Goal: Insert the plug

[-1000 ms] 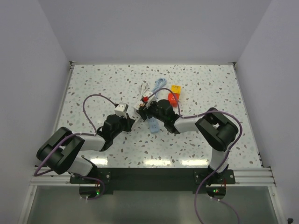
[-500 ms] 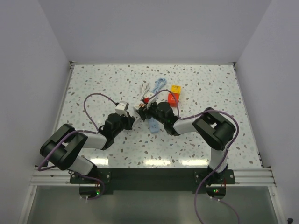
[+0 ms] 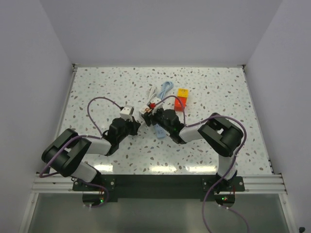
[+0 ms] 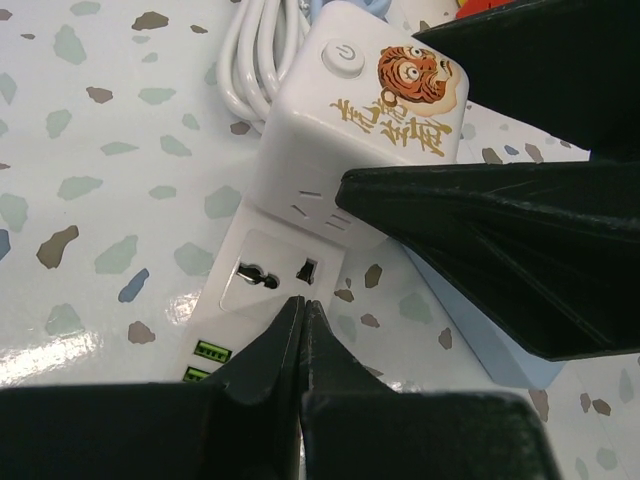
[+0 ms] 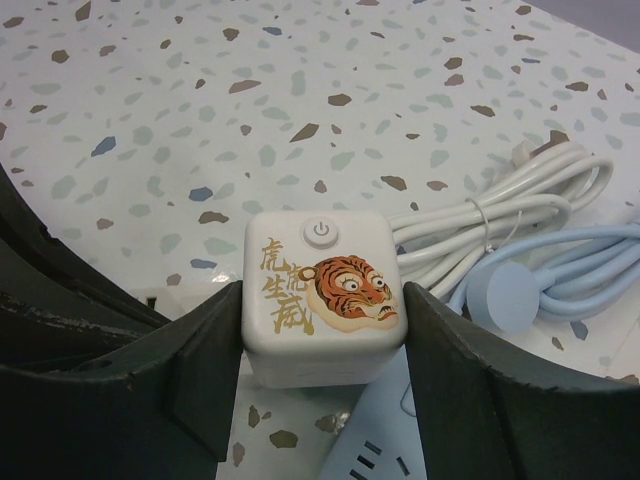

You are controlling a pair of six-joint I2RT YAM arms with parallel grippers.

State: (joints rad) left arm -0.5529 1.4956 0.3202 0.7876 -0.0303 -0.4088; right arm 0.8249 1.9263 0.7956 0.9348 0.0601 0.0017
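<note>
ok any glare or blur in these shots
Top external: bright glare strips on the table, near edge. Left wrist: sheen on the table lower left, dark fingers show little detail. Right wrist: tiger-print cube sharp, evenly lit.

— Where does the power cube (image 5: pixel 320 295) sit?
— Near the middle of the table (image 3: pixel 97 87), between the fingers of the right claw (image 5: pixel 322 340), one finger against each side.
— What lies behind it?
— In the right wrist view, a coiled cable (image 5: pixel 500 215) to its right. A second cable (image 5: pixel 585 250) lies in front of that one.
— And in front?
— A power strip (image 3: pixel 159 128), on the side toward the arm bases.
— The left claw (image 4: pixel 320 250)?
— Opposite the right one. Its fingertips are closed together over a socket panel (image 4: pixel 280 270) that adjoins the cube's lower side.
— Anything else?
— Blocks (image 3: pixel 183 92), right of the cables in the top view.
</note>
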